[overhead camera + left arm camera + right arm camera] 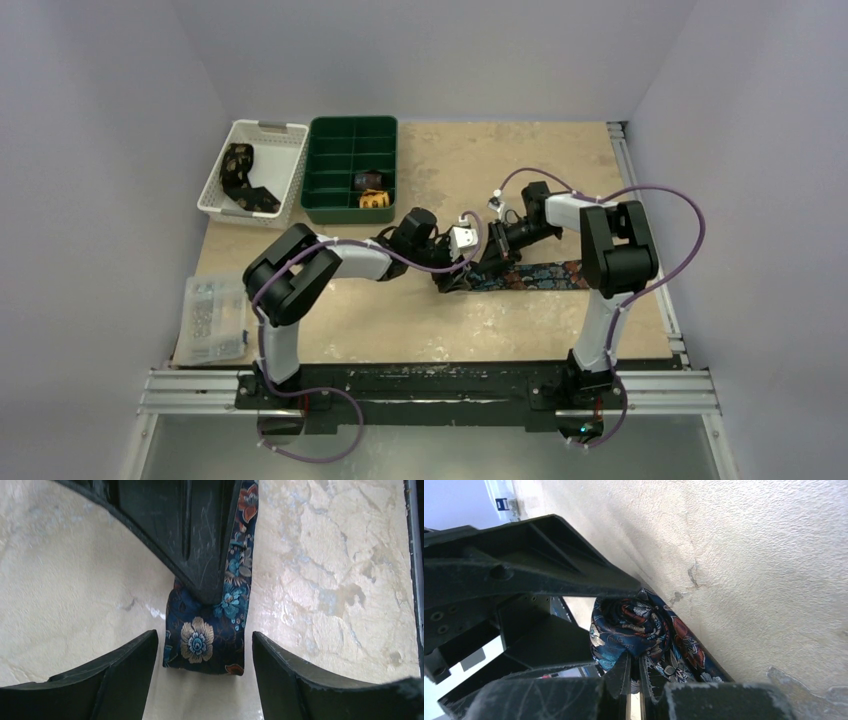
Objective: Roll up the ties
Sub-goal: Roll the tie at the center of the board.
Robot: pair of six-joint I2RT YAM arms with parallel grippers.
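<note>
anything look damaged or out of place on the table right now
Only the tabletop: its coating looks cracked and patchy beside the navy tie. The tie's roll, pinched by the right claw, looks tidy.

The top view looks down from above the near edge over the whole beige desk (450, 330). Both wrist views sit close, sharing the apparently rolled end of the dark navy floral fabric tie (205, 640).

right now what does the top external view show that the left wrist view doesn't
Only top external: the white basket, the green tray holding rolled ties, and the clear box. Only left wrist: the floral print close up, and the left pincer open around the tie's end. Both: the navy tie on the table with the right pincer on it.
</note>
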